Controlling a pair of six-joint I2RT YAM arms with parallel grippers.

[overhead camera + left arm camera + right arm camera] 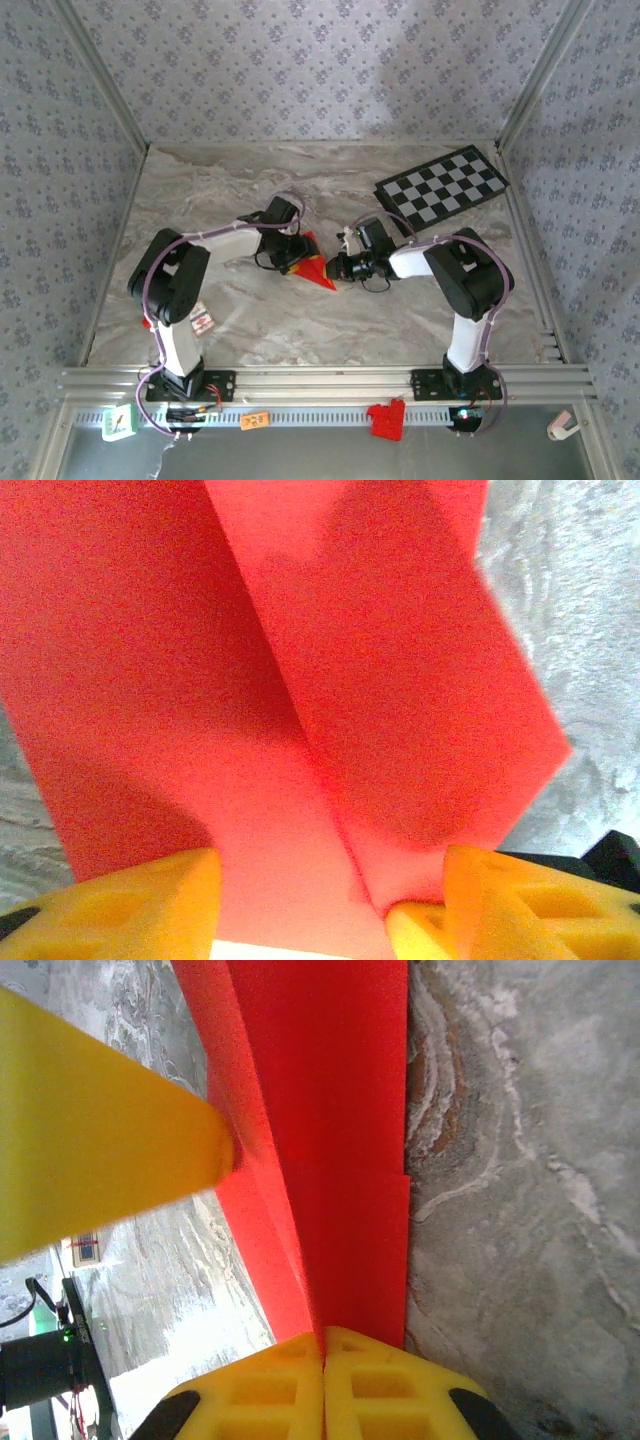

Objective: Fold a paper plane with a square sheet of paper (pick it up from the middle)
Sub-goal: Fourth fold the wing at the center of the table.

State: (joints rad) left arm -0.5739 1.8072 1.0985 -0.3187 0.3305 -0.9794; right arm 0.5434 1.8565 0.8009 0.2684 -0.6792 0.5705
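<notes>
The square sheet of paper is folded into a pointed red paper plane (318, 270) with a centre crease, held just above the marble table between both grippers. My right gripper (338, 268) comes in from the right. In the right wrist view its yellow fingers (324, 1340) are pressed together on the plane's crease (340, 1160). My left gripper (298, 256) is at the plane's left side. In the left wrist view its jaws (330, 905) stand apart, with the red paper (300, 680) running between the yellow fingertips (130, 900). A left finger (100, 1160) rests against the paper's flap.
A black-and-white checkered board (442, 186) lies at the back right. A small red plastic bracket (386, 418) sits on the front rail, with a small card (201, 320) by the left arm's base. Patterned walls close in the table (300, 330) on three sides.
</notes>
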